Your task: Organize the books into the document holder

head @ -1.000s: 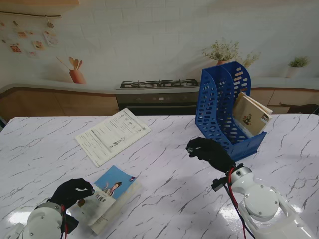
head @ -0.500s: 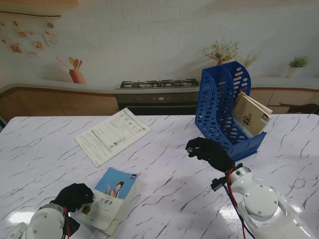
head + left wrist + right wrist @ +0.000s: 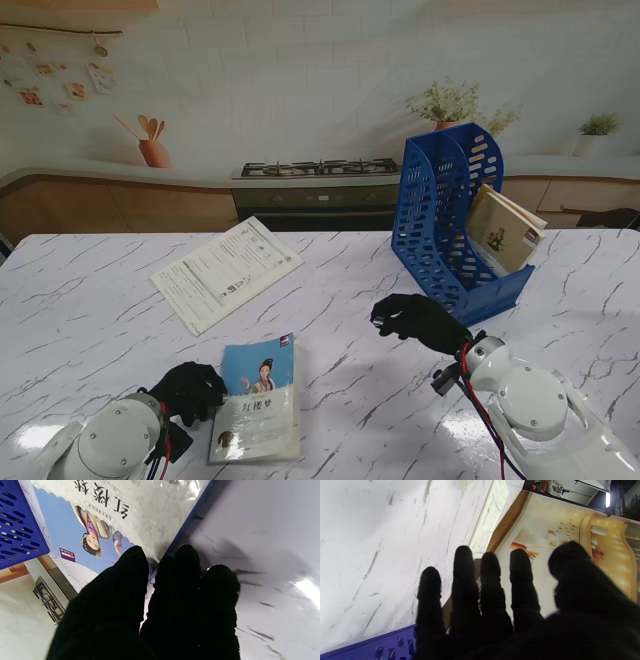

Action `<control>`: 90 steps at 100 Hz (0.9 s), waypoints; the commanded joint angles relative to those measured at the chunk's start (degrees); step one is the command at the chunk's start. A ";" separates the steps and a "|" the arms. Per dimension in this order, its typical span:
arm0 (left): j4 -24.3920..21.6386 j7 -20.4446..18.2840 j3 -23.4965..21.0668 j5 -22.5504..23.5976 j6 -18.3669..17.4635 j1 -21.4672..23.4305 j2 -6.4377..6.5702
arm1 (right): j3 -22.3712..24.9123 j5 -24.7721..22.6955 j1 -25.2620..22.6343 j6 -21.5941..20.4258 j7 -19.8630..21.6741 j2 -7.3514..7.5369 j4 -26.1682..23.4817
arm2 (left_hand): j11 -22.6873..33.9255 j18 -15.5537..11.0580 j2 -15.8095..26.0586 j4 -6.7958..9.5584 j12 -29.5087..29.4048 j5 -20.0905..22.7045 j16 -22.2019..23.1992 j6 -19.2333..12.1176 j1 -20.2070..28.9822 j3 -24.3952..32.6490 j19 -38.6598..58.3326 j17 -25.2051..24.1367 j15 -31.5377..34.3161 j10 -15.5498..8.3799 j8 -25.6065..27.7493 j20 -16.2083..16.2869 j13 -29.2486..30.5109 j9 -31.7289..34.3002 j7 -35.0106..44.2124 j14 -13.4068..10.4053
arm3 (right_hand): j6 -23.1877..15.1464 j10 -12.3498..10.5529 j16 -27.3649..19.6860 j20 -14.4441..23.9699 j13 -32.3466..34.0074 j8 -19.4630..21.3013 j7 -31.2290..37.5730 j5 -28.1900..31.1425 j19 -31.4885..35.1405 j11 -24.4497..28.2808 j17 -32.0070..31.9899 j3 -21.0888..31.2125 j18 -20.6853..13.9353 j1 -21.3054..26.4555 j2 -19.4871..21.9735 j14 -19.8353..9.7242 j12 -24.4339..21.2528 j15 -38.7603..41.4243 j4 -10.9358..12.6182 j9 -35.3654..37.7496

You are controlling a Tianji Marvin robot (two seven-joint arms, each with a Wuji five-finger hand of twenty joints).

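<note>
My left hand (image 3: 190,392) touches the book's (image 3: 258,398) left edge; grip hidden, cannot tell. My right hand (image 3: 415,318) hovers, fingers extended, empty.

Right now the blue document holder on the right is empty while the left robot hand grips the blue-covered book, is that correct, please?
Not quite: the blue document holder already has a tan book leaning in it, as the stand view shows. The left robot hand does grip the blue-covered book.

A white marble-patterned table (image 3: 90,290) (grey-veined, glossy) fills the lower frame. Flat on it: a printed sheet (image 3: 226,272) at centre left, a blue-covered book (image 3: 258,398) at bottom centre, and a blue document holder (image 3: 447,220) at upper right.
</note>
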 commanded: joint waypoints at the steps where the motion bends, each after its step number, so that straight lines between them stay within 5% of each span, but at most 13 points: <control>1: 1.40 -1.11 1.20 -1.18 -2.35 -1.53 -0.50 | -0.55 -0.33 0.24 0.51 0.49 0.32 1.58 | -1.93 -4.51 -2.11 -1.87 -2.22 1.06 -1.09 -0.17 2.14 1.28 1.84 2.06 -1.77 -0.17 -0.34 -1.64 1.29 1.61 0.45 1.35 | 0.52 0.08 -1.16 -0.37 1.59 -1.28 -0.71 1.58 1.46 -0.73 0.23 -1.41 10.36 1.64 0.92 0.17 -1.00 -1.42 1.13 1.81; 55: 6.90 -0.52 9.75 -10.58 -6.27 -10.42 -1.50 | -0.97 -1.38 1.58 1.33 4.47 1.25 3.88 | -1.28 -5.66 -2.24 -1.85 -6.26 2.53 -2.41 2.33 2.77 1.58 1.38 5.79 -2.53 2.03 -1.26 -4.07 4.50 3.17 -0.51 1.38 | 0.23 0.06 -1.52 -1.01 2.96 -2.20 -0.05 2.59 2.85 -0.92 1.47 -0.96 10.49 1.25 0.09 0.57 -2.15 -1.76 0.94 3.39; 79: 6.69 -2.12 11.71 -11.36 -6.59 -11.44 -1.14 | -0.92 -1.03 1.55 0.78 6.29 1.64 4.75 | -0.37 -5.38 -1.42 -1.95 -9.90 2.75 -4.45 3.02 2.23 0.96 1.61 6.34 -4.79 2.92 -1.36 -6.25 5.94 3.38 -1.41 2.34 | 3.52 3.38 -2.89 -3.83 8.56 -4.84 -0.48 8.51 5.44 -2.63 6.52 3.31 9.81 -0.83 -0.11 2.82 -5.99 -1.13 0.39 10.24; 90: 6.51 -3.44 12.05 -11.94 -6.47 -11.47 -0.84 | -1.62 -0.34 1.97 0.21 7.33 1.82 5.54 | 0.30 -4.84 -0.65 -1.73 -14.82 2.89 -6.86 3.81 2.14 -0.17 3.30 6.49 -7.03 3.67 -1.30 -6.32 7.19 4.12 -1.92 3.55 | 5.42 4.90 -5.79 -8.53 11.62 -9.50 1.19 12.75 6.96 -3.91 9.20 4.00 7.92 0.02 2.10 3.76 -9.42 -1.63 0.09 14.95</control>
